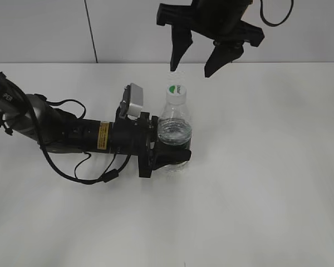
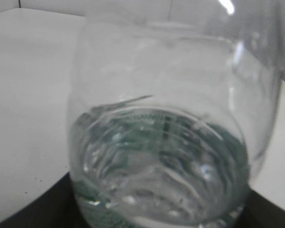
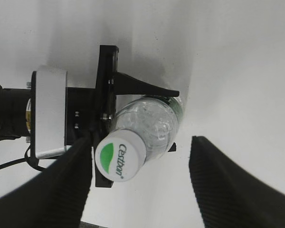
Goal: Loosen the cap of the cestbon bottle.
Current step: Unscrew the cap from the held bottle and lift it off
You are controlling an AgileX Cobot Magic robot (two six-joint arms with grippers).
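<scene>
Left end effector [image 1: 175, 151] clamped around upright, water-filled cestbon bottle [image 1: 175, 133]; right end effector [image 1: 196, 65] spread apart above its cap [image 1: 177, 90].

The cap [image 3: 119, 160] carries the brand name "Cestbon" in dark letters beside a green half-moon mark. The yellow sticker [image 1: 103, 136] on the left arm bears print too small to read.
</scene>
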